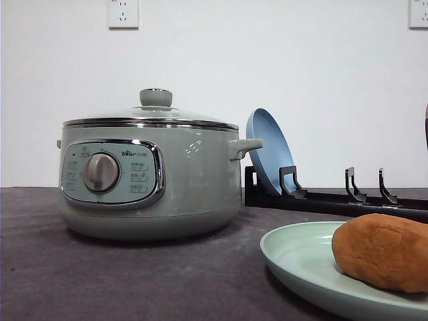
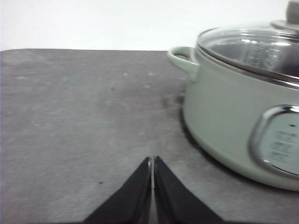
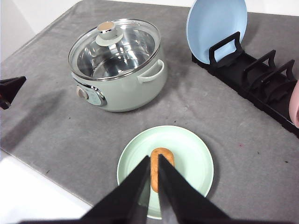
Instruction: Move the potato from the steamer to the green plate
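Green plate [image 1: 294,257]: nearest the front camera, low on the right side of the table, flat on the grey cloth, apart from the steamer.
Potato [image 1: 382,251]: lying on the green plate, near its middle in the right wrist view [image 3: 160,161].
Table [image 1: 100,281]: covered in dark grey cloth, bearing everything else.
Steamer [image 1: 150,180]: sage-green pot left of centre, glass lid on, dial facing the front camera.
Dish rack [image 1: 334,200]: black, behind the green plate, well apart from it.
Blue plate [image 1: 267,150]: standing on edge in the rack's left end.
Right gripper [image 3: 154,165]: above the green plate, fingers pressed nearly together, holding nothing.
Left gripper [image 2: 152,161]: low over bare cloth beside the steamer, fingers closed tip to tip, empty.
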{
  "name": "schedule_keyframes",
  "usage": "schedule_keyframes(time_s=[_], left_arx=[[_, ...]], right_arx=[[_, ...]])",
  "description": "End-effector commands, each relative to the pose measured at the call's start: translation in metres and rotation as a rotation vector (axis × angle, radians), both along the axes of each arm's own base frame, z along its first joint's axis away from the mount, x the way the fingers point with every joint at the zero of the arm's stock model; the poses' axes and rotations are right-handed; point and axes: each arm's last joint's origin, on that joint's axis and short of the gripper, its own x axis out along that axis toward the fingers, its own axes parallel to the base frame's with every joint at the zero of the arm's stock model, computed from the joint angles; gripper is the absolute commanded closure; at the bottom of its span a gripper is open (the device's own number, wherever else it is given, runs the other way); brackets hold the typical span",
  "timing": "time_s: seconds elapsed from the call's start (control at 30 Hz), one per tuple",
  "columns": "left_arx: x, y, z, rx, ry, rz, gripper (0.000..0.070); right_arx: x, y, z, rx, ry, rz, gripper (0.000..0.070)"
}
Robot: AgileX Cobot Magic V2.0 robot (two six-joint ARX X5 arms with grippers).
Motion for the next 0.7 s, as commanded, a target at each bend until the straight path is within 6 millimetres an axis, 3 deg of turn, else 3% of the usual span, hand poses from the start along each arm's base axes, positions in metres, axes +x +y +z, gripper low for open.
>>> schedule_keyframes(time_s=[0.0, 0.67], left_arx=[[0.0012, 0.0008, -0.0053, 0.001, 0.002, 0.021, 0.0700], [0.0008, 0.0011, -0.0081, 0.003, 0.032, 0.029, 0.0700]], right_arx=[[-0.0012, -0.0009, 0.0042, 0.010, -0.022, 0.011, 0.0684], [-0.0012, -0.0009, 0.0042, 0.010, -0.022, 0.011, 0.0684]])
